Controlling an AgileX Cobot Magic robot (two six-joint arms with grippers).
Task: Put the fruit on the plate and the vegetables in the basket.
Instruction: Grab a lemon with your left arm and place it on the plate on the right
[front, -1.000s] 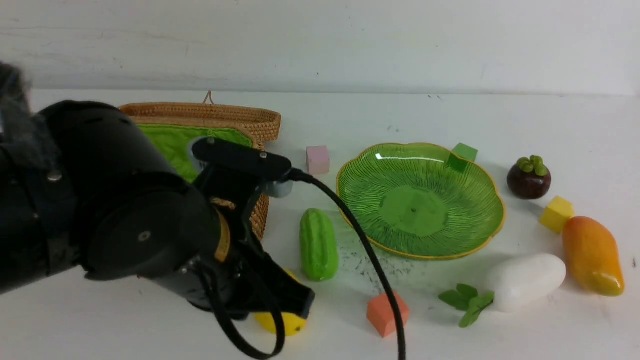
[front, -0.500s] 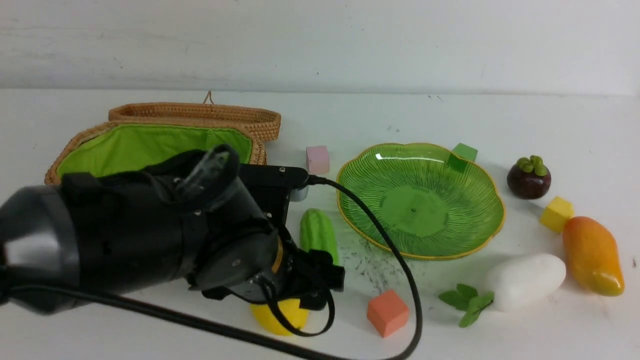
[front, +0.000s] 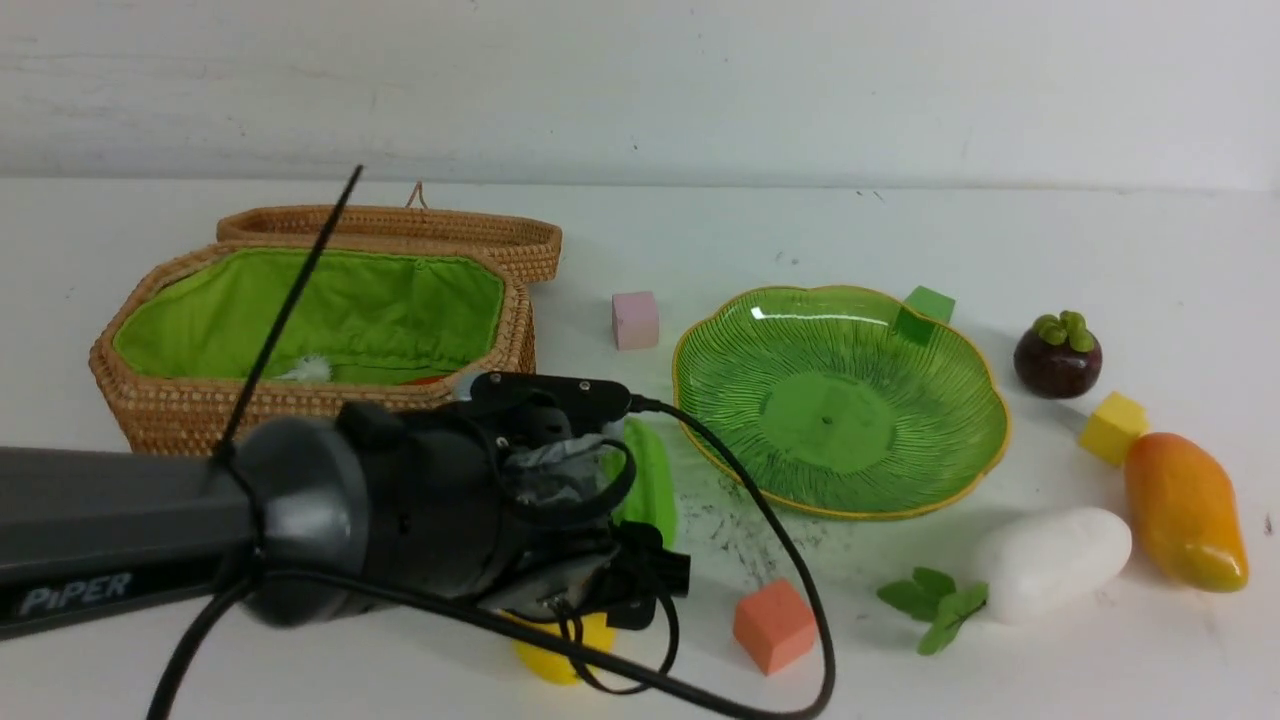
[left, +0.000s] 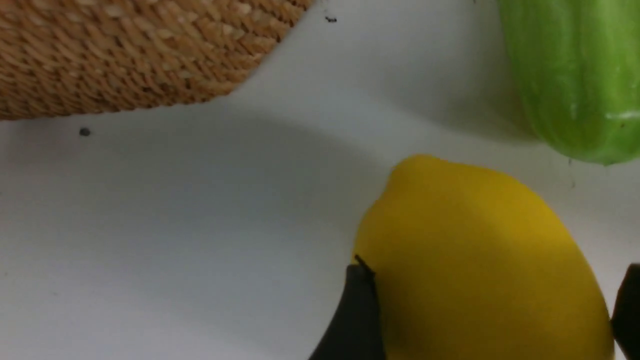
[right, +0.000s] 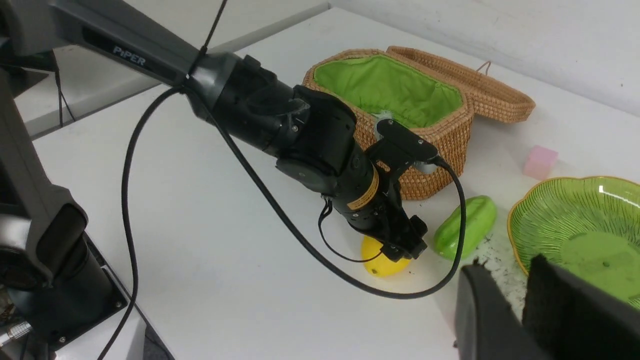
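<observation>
In the front view, the left arm (front: 120, 530) fills the lower left of the frame and hides most of the left gripper (front: 610, 600). Only slivers of the lemon (front: 545, 662) show beneath it at bottom centre.

The left wrist view supplies the rest. The black fingers (left: 355, 310) stand wide apart, one on each side of the lemon, which lies on the white table (front: 900, 230). We cannot tell whether they touch it. The cucumber (front: 655, 480) lies just beyond, beside the basket (front: 300, 405).

Only the front view shows the right half of the frame. There the plate (front: 940, 380) sits centre-right, holding no fruit. The mangosteen (front: 1057, 357), mango (front: 1185, 510) and radish (front: 1050, 562) lie around it on the table.

Only the right wrist view shows the right gripper (right: 522, 300). It hovers high above the table, its jaws slightly apart and holding nothing.
</observation>
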